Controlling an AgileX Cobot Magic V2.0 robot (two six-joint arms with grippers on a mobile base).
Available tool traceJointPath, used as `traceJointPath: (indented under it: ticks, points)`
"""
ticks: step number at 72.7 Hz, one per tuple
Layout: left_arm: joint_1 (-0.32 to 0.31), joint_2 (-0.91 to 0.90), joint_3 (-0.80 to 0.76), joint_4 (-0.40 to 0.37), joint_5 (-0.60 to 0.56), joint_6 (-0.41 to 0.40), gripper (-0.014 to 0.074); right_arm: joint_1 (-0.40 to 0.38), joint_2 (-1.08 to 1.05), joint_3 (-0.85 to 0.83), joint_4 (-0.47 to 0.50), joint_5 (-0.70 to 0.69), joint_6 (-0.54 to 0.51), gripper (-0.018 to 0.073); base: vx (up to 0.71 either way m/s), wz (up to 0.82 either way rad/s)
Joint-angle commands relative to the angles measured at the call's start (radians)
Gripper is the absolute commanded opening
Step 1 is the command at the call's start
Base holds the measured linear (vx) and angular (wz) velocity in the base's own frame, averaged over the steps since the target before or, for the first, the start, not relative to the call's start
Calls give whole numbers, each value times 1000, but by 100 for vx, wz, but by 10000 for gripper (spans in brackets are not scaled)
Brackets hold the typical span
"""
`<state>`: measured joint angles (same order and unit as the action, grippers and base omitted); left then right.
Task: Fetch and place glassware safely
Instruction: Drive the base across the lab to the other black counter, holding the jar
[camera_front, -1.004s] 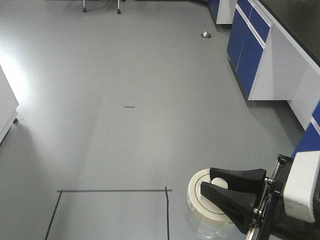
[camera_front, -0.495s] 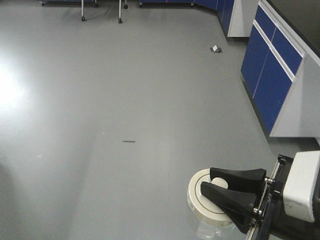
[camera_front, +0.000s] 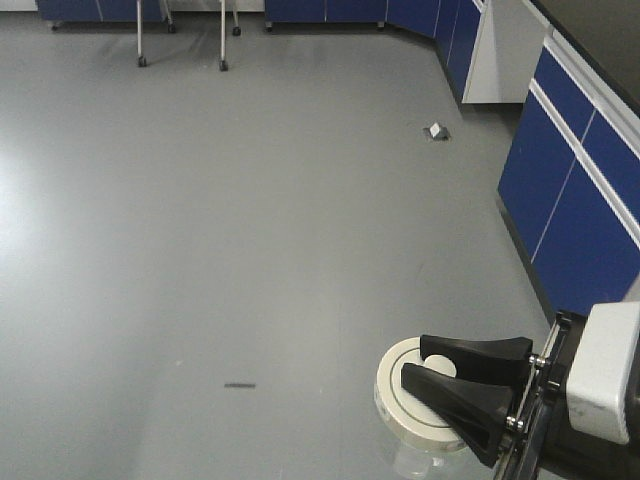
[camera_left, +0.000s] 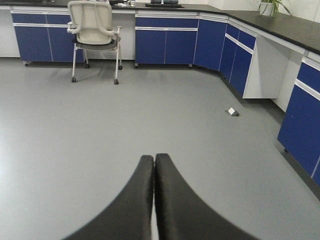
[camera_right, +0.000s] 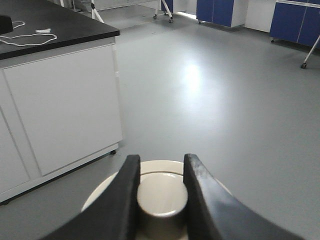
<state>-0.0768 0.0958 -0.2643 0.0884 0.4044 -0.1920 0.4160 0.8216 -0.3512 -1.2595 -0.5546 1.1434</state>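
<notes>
The glassware (camera_front: 402, 392), a clear jar under a wide cream-white lid, hangs above the grey floor at the lower right of the front view. My right gripper (camera_front: 424, 361) is shut on the lid's central knob (camera_right: 162, 194), one black finger on each side. Below the lid the clear glass body (camera_front: 418, 458) shows faintly. In the left wrist view my left gripper (camera_left: 154, 159) is shut, its two black fingers pressed together with nothing between them, pointing over bare floor.
Blue cabinets under a black counter (camera_front: 580, 180) line the right side. A small grey floor box (camera_front: 436, 131) lies near them. An office chair (camera_left: 95, 35) stands at the far cabinets. A white cabinet with a black top (camera_right: 55, 95) stands left of the right gripper.
The floor scene has slid toward me: the dark floor mark dropped lower, the taped square left the view, and the blue cabinets shifted. The right gripper and jar keep the same place in view.
</notes>
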Motion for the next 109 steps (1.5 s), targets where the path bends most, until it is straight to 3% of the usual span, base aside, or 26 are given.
traceJointPath:
  ticks: [1,109]
  points:
    - [-8,9,-26,-5,-71,-1,-7,-2,-6,-31,44,-41,-7,-1,74,-9]
    - [-8,9,-26,-5,-71,-1,-7,-2,-6,-31,44,-41,-7,-1,76,2]
